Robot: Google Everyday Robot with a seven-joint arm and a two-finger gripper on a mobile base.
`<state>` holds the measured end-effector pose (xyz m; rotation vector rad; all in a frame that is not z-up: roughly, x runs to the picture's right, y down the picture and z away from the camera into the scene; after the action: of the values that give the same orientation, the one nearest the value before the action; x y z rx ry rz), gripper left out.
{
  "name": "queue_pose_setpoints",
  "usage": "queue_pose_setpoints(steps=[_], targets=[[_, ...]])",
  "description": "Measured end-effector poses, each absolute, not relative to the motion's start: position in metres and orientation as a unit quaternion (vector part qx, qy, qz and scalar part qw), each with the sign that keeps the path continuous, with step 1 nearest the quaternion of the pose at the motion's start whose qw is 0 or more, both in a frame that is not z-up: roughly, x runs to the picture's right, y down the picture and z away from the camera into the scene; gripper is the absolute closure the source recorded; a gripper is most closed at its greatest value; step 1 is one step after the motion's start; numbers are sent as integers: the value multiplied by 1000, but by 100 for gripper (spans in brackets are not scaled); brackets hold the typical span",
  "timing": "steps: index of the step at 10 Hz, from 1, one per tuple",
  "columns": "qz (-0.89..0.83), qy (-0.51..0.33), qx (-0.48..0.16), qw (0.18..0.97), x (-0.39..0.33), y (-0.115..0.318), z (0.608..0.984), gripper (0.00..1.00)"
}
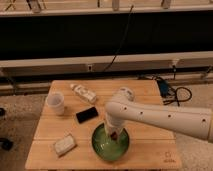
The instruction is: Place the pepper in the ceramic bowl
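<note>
The green ceramic bowl point(110, 144) sits near the front edge of the wooden table point(145, 90). My white arm comes in from the right and bends down over the bowl. My gripper point(114, 132) hangs just above the bowl's inside, at its back part. A small dark-red thing at the gripper's tip point(115, 134) looks like the pepper, held over the bowl.
A white plastic cup point(55, 103) stands at the table's left. A black phone-like slab point(87, 114) lies just behind the bowl. A clear bottle point(83, 92) lies at the back. A pale sponge-like block point(65, 144) lies front left. Cables lie on the floor at right.
</note>
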<state>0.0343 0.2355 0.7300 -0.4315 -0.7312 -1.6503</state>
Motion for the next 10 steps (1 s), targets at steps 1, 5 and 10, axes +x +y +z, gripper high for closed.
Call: queue_pose_setpoints(steps=[1, 5, 10], targets=[[-711, -317, -185, 600, 33, 239, 732, 100], [-700, -322, -188, 609, 37, 251, 742, 73], [-685, -326, -201, 619, 45, 260, 751, 25]])
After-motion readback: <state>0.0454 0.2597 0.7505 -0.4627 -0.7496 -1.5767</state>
